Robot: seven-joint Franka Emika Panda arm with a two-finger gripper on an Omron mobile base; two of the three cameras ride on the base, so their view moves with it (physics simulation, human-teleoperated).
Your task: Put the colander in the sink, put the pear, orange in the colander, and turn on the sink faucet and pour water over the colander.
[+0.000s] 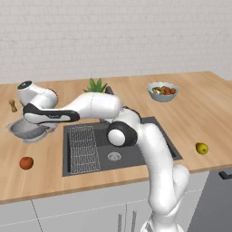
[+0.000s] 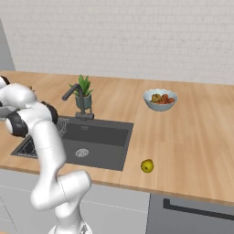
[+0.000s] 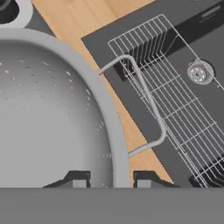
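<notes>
The silver perforated colander sits on the wooden counter just left of the dark sink. My gripper reaches down at its right rim. In the hand view the colander spreads across the left, its wire handle juts toward the sink's grid rack, and my gripper is open around the rim, one finger inside the bowl and one outside. The orange lies on the counter nearer the front edge, left of the sink. Right of the sink lies the pear. The faucet stands behind the basin, with no water showing.
A pale bowl of mixed fruits stands on the counter at the back right. A potted plant is behind the sink by the faucet. A small brown bottle stands behind the colander. The steel drain is beside the rack.
</notes>
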